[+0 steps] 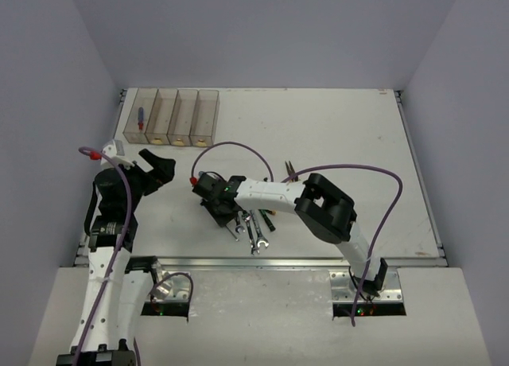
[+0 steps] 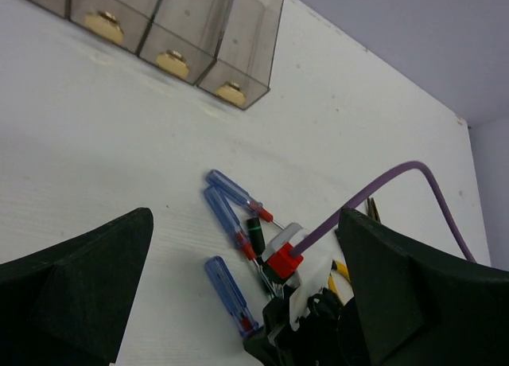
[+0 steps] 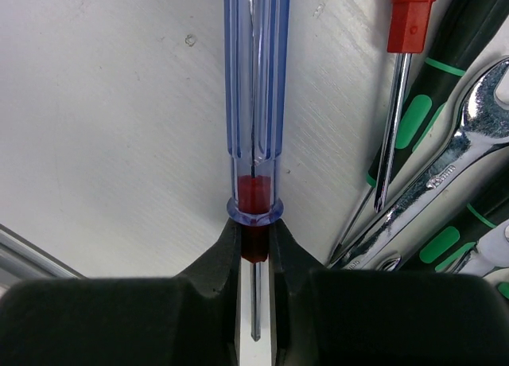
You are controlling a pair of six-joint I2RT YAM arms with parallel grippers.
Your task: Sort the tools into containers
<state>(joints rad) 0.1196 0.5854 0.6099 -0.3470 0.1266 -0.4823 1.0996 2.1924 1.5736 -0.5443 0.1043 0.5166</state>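
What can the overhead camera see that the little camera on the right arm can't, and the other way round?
Only overhead: both arms, the open left claw, and the four containers at the table's far left, with a lone screwdriver already in the leftmost one.
Only the right wrist: a close-up of the right claw closed on the red neck of a blue-handled screwdriver.
Both: the white table and the silver wrenches in the pile.
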